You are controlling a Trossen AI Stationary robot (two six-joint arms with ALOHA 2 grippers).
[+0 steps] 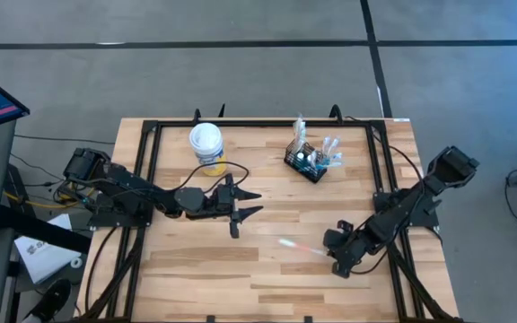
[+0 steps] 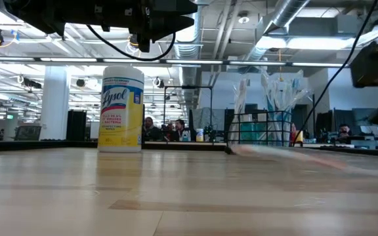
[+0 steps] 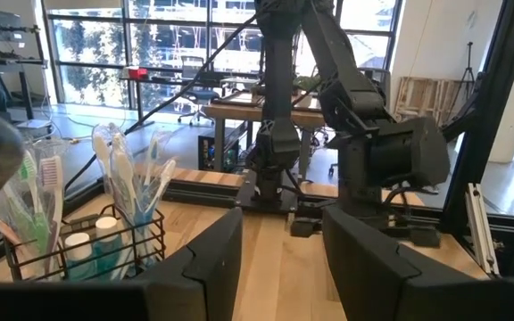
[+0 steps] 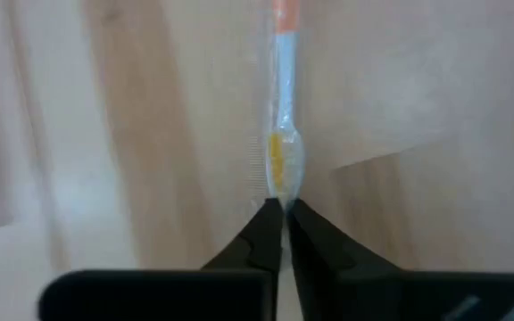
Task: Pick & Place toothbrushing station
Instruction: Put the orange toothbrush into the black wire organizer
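Observation:
The toothbrushing station (image 1: 311, 160), a black wire-mesh caddy, stands on its base at the table's far middle-right, holding several wrapped toothbrushes; it also shows in the low view (image 2: 261, 128) and the left wrist view (image 3: 87, 241). A wrapped toothbrush (image 1: 299, 245) lies on the table toward the near right. My right gripper (image 1: 333, 254) is shut on its end. My left gripper (image 1: 249, 204) hovers open over the table's middle, with nothing between its fingers (image 3: 212, 259). My right gripper (image 4: 284, 207) pinches the near end of the toothbrush's clear wrapper (image 4: 284, 178) between its two fingertips. The fingers slant down from the table's right side and lie in line with the brush. The rest of the brush (image 4: 284, 71) stretches away over the wood.
A yellow wipes canister with a white lid (image 1: 206, 146) stands at the far middle-left, left of the caddy. Black frame rails (image 1: 151, 179) run along the table's left, far and right sides. The wrapped toothbrush reaches into the space between the two grippers.

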